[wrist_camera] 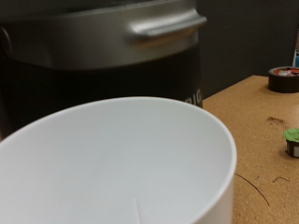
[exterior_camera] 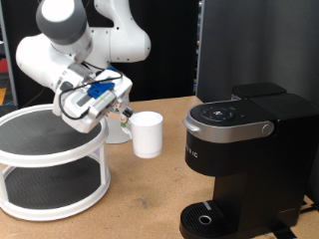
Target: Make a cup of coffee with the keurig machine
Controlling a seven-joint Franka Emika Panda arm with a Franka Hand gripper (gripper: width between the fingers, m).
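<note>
The cup point(exterior_camera: 148, 133) is a plain white mug held upright above the cork tabletop, its handle turned toward my gripper point(exterior_camera: 124, 119), which is shut on that handle. It hangs to the exterior view's left of the keurig machine point(exterior_camera: 244, 149), a black box with a silver-grey lid handle point(exterior_camera: 231, 127) and its lid closed. In the wrist view the cup point(wrist_camera: 112, 168) fills the foreground, empty inside, with the keurig machine point(wrist_camera: 103, 65) close behind it. My fingers do not show in the wrist view.
A white two-tier round shelf point(exterior_camera: 50, 164) stands under the arm at the exterior view's left. The machine's round drip base point(exterior_camera: 204, 217) is bare. In the wrist view a tape roll point(wrist_camera: 283, 78) and a small green-rimmed pod point(wrist_camera: 292, 142) lie on the table.
</note>
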